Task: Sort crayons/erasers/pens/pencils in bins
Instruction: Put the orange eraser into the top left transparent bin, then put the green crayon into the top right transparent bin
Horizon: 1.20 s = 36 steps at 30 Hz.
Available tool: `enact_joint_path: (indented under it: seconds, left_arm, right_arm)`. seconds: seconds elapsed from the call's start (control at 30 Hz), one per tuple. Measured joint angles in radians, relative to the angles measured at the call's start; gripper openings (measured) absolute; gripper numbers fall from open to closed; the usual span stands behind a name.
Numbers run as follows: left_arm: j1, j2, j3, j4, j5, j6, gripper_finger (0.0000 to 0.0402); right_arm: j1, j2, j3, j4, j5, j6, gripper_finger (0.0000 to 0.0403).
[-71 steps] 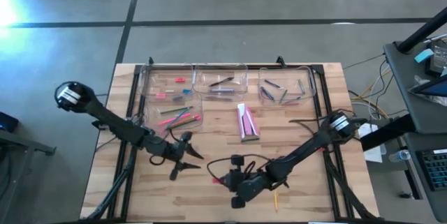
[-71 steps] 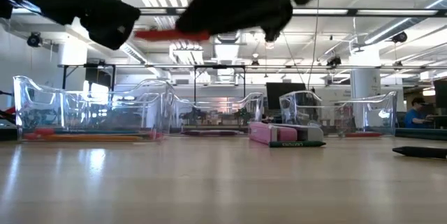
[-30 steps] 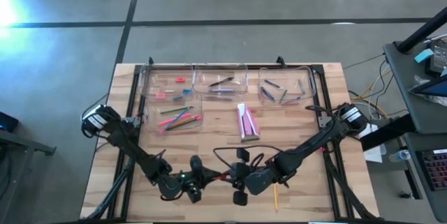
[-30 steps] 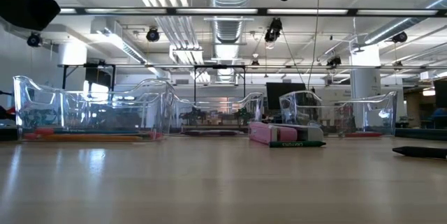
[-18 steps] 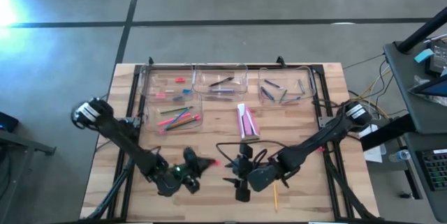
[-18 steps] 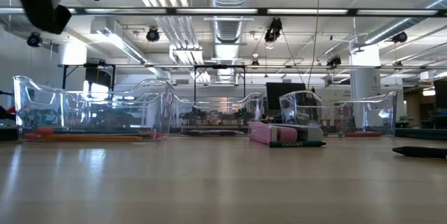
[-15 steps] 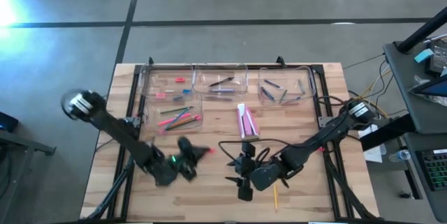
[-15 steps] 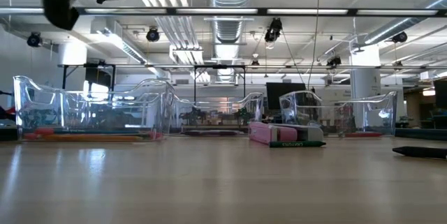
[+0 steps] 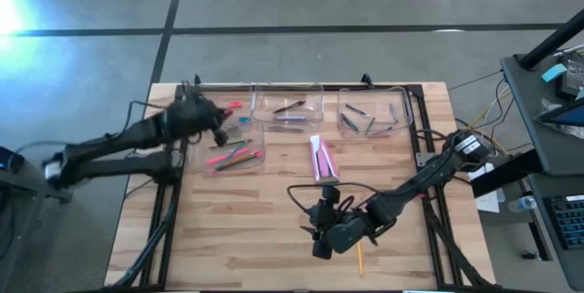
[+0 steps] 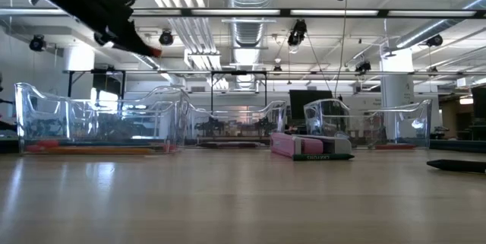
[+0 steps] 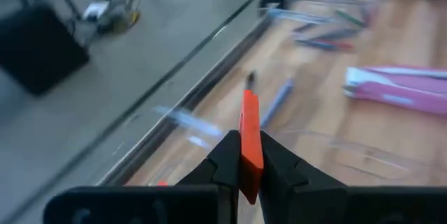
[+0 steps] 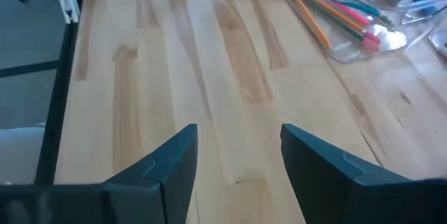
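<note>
Wooden table [image 9: 274, 211], left pincer [image 9: 222, 135] now over bins [image 9: 224, 120], clamping red crayon [image 11: 249, 137]; right pincer [image 12: 237, 158] apart

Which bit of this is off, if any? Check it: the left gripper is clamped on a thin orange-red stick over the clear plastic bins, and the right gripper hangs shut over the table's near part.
One thing is wrong: the right gripper is open, not shut. The right wrist view shows its two dark fingers apart over bare wood. The rest stands: the left gripper is clamped on the thin orange-red stick over the clear plastic bins.
</note>
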Motion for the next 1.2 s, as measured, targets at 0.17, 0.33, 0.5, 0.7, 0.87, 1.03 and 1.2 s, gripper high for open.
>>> enact_joint_path:
  seconds: [0.17, 0.33, 0.5, 0.7, 0.87, 1.03, 1.2]
  left_arm:
    - [0.289, -0.013, -0.004, -0.034, 0.261, -0.029, 0.0023]
    - [0.362, 0.023, -0.004, -0.041, 0.355, -0.029, 0.0087]
    - [0.361, 0.069, -0.001, -0.041, 0.249, -0.028, 0.0179]
    - [0.334, 0.058, 0.029, -0.021, 0.376, -0.030, 0.0234]
    - [0.202, -0.038, -0.013, 0.120, 0.467, -0.105, 0.0222]
    - [-0.030, -0.115, -0.103, 0.343, 0.457, -0.154, 0.0203]
    - [-0.264, -0.110, -0.209, 0.603, 0.315, -0.130, 0.0199]
  right_arm:
    - [0.000, 0.011, 0.000, -0.001, 0.001, 0.009, 0.0194]
    - [0.000, 0.011, 0.000, -0.039, 0.001, 0.064, 0.0194]
    - [0.000, 0.011, 0.000, -0.112, 0.001, 0.103, 0.0194]
    - [0.000, 0.011, -0.006, -0.418, 0.000, 0.269, 0.0194]
    - [0.000, 0.011, -0.062, -0.567, -0.001, 0.221, 0.0194]
    - [-0.020, 0.011, -0.161, -0.499, -0.054, 0.064, 0.0194]
    - [-0.101, 0.009, -0.273, -0.332, -0.157, -0.045, 0.0194]
